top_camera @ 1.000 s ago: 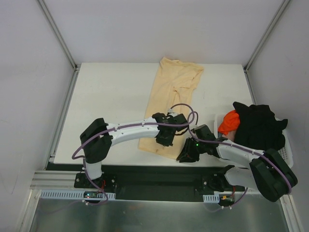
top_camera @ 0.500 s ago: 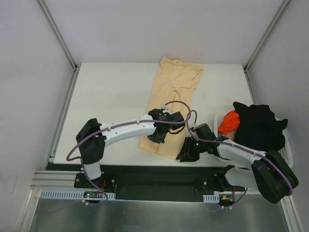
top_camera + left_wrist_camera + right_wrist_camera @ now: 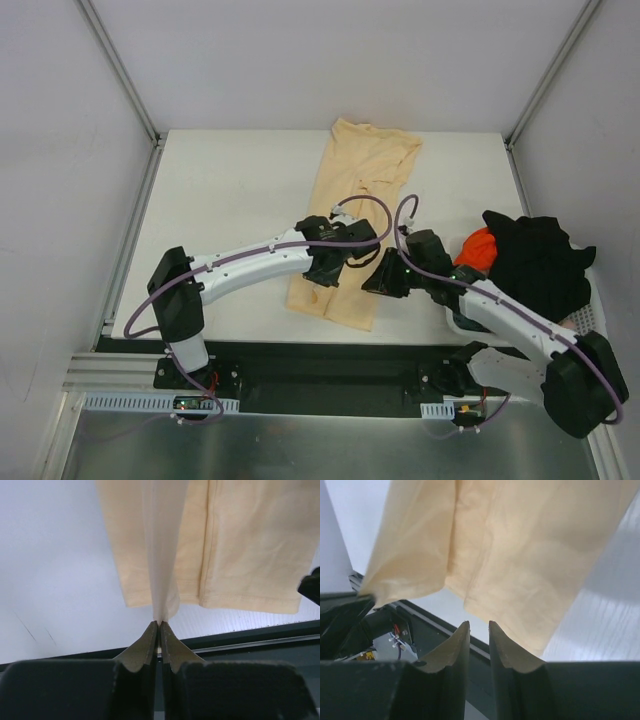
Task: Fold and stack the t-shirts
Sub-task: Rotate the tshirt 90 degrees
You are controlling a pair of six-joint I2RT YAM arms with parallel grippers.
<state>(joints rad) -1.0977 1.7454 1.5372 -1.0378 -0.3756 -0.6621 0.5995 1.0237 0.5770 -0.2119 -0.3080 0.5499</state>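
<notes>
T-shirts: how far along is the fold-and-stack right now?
Done: the peach shirt lies on the table, folded lengthwise into a narrow strip. In hand: the left fingers are shut on a pinch of its near hem; the right fingers are raised above the shirt, slightly apart and empty. Left: the crosswise folds, plus the black shirt and orange shirt heaped in the basket. No stack yet.

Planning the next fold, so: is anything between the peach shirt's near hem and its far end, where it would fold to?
Nothing visible does. The pale peach-yellow cloth t-shirt lies bare beyond the left hand, which pinches it; the white plastic lattice basket sits off to the right.
</notes>
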